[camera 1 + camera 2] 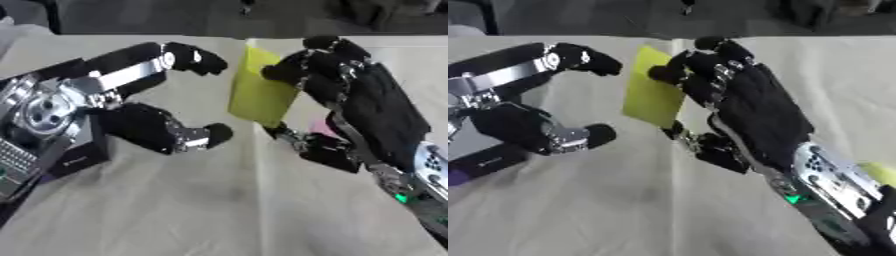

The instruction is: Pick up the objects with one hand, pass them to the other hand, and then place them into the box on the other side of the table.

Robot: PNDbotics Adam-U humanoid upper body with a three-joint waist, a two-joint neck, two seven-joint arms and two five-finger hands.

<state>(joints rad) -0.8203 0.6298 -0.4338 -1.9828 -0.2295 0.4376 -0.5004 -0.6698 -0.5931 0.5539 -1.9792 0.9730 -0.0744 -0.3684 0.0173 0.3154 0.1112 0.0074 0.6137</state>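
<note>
In the left eye view I have the yellow box [261, 92] pinched upright between my right hand's [367, 100] fingers and thumb, held above the tabletop [219, 200], while my left hand [131, 105] sits just left of the box with its fingers spread in a wide claw, apparently not touching it, so if I let go now I expect it would drop onto the cloth. In the right eye view the right hand [745, 110] covers only the box's right edge, and I judge that the left hand's fingers [588, 59], closing on the free edge, could twist the box out of the pinch; the box shows in both views.
</note>
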